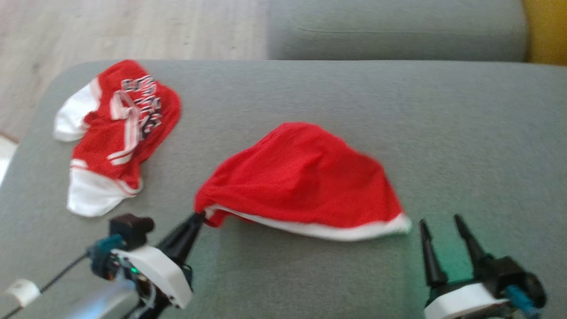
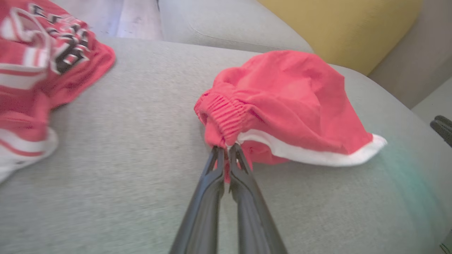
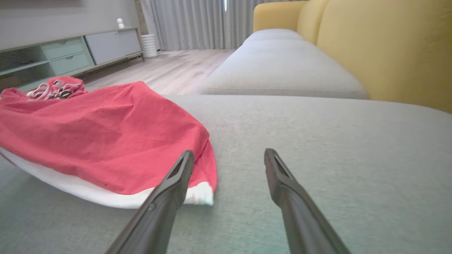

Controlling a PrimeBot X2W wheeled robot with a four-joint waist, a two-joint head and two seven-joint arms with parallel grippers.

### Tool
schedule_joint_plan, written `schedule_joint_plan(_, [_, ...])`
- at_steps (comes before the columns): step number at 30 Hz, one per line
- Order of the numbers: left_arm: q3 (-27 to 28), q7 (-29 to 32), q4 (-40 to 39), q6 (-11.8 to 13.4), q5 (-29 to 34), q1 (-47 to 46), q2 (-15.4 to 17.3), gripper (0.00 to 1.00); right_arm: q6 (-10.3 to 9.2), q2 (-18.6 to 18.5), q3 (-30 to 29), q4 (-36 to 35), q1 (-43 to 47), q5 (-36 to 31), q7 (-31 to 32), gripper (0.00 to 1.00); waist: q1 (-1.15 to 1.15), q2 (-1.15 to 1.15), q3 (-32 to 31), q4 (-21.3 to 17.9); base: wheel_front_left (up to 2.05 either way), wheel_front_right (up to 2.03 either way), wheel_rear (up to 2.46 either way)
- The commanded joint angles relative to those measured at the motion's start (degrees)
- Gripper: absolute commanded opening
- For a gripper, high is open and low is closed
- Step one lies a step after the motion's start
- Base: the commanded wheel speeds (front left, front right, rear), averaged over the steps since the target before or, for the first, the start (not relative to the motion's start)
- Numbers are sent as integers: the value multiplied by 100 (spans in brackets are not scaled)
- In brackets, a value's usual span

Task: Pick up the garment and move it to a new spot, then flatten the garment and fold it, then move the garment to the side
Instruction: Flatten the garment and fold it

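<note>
My left tool is pinched together on the gathered elastic edge of the red fabric garment with a white hem. The gripped corner seems slightly lifted, though blur makes that uncertain. The rest of it lies bunched near the middle of the grey fabric sofa cushion. My right tool hangs with fingers apart just beside the garment's white-hemmed far corner, holding nothing. A crumpled red-and-white lettered jersey lies well apart at the cushion's left end.
</note>
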Motion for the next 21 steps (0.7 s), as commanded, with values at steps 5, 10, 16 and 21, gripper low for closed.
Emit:
schedule_joint_plan(5, [388, -42, -190, 184, 136, -511, 443, 0, 26, -36, 606, 396, -265, -216, -22, 100, 1, 0, 68, 439, 0, 0, 0])
schedule_joint_plan(10, [438, -121, -93, 177, 191, -577, 377, 0, 26, -278, 1527, 945, -393, 32, -22, 100, 1, 0, 133, 531, 0, 0, 0])
schedule_joint_plan(16, [411, -168, 69, 105, 230, -565, 273, 0, 26, -473, 1897, 1259, -568, 245, -22, 100, 1, 0, 141, 566, 0, 0, 0])
schedule_joint_plan(21, [387, -173, 147, 61, 254, -589, 230, 0, 26, -510, 1972, 1404, -706, 192, -22, 0, 1, 0, 159, 598, 0, 0, 0])
